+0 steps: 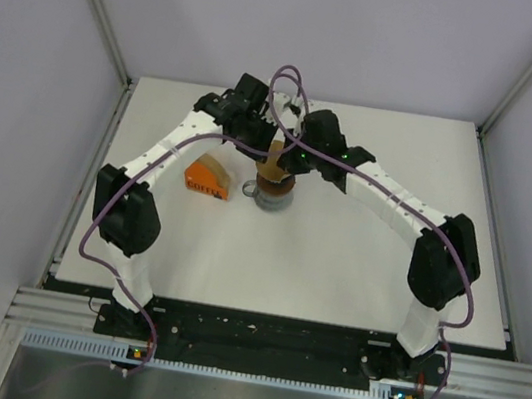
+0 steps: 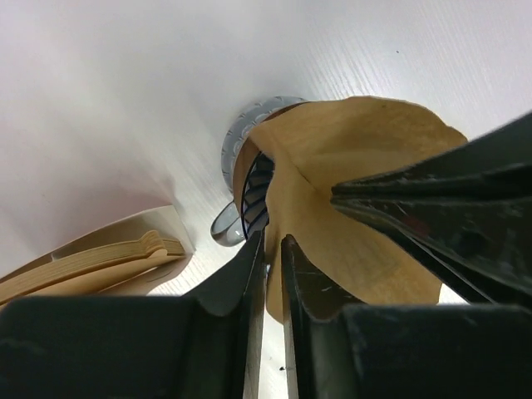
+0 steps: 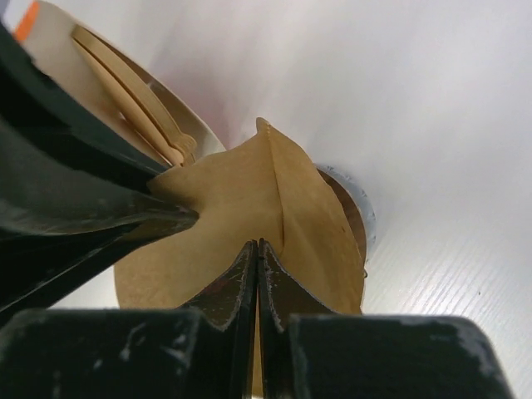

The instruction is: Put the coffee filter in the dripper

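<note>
The tan coffee filter [image 1: 274,157] is held upright by my right gripper over the middle of the table. My left gripper [image 2: 273,249] is slightly open at one edge of the filter [image 2: 349,166]. My right gripper [image 3: 256,248] is shut on the opposite edge of the filter [image 3: 241,199]. The paper is spread open between them. The blue ribbed dripper [image 2: 258,195] sits directly under the filter, partly covered by it; its rim also shows in the right wrist view [image 3: 364,212]. From above, the dripper [image 1: 274,194] is only partly hidden by the filter and the grippers.
An orange wedge-shaped pack [image 1: 205,179] with a stack of spare filters [image 2: 108,258] lies just left of the dripper. A grey handle loop [image 1: 250,192] sticks out to the dripper's left. The white table [image 1: 357,265] ends at metal rails on each side.
</note>
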Controlling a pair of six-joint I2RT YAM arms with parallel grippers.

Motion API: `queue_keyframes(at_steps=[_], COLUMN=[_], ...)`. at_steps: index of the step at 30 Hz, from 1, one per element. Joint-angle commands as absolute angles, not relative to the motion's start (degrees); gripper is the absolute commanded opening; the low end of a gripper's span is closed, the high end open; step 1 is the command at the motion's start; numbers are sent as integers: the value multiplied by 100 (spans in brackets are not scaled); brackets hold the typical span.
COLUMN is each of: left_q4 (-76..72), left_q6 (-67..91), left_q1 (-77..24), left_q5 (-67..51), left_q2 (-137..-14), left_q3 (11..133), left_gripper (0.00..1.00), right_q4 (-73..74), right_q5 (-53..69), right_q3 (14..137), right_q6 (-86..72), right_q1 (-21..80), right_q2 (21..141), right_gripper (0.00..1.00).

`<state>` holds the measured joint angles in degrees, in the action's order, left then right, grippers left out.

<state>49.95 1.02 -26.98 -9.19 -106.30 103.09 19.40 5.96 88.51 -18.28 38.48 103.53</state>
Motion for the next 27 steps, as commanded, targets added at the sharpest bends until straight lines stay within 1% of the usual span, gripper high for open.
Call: queue_keyframes(at_steps=[1,2,3,6,8,11,15,22,25,27], left_q4=[4983,4992,4983,5027,5089,5177,5185,4957,4826,4799], left_q6=[53,53,53,53,61,272,614,1063,1151,1143], left_q1=[-2716,-2707,-2698,-2620,-2514,-2269,-1960,-1872,-1846,-1846], left_q5=[-967,-932,-923,-966,-1089,-1440,-1845,-2434,-2505,-2514], left_q2=[-10521,-10512,-10486,-10477,-10494,-10494,-10424,-10204,-10134,-10108], left_q3=[10573,10591,10608,10810,11012,11214,11189,10407,10161,10064], left_gripper=[24,28,34,49,53,55,56,56,55,52], right_q4=[2065,2074,2092,2179,2319,2583,2943,3726,3920,3973], right_q5=[615,615,615,563,501,352,159,-281,-325,-334], right_q3=[9123,9149,9176,9334,9474,9659,9983,10836,11065,11118], right_q6=[-1837,-1837,-1837,-1802,-1741,-1600,-1354,-888,-826,-817], right_q1=[3858,3858,3858,3858,3867,3920,3999,4306,4368,4386], right_q2=[10573,10582,10608,10687,10766,10863,11056,11680,11882,11935], right_gripper=[0,0,0,0,0,0,0,0,0,0])
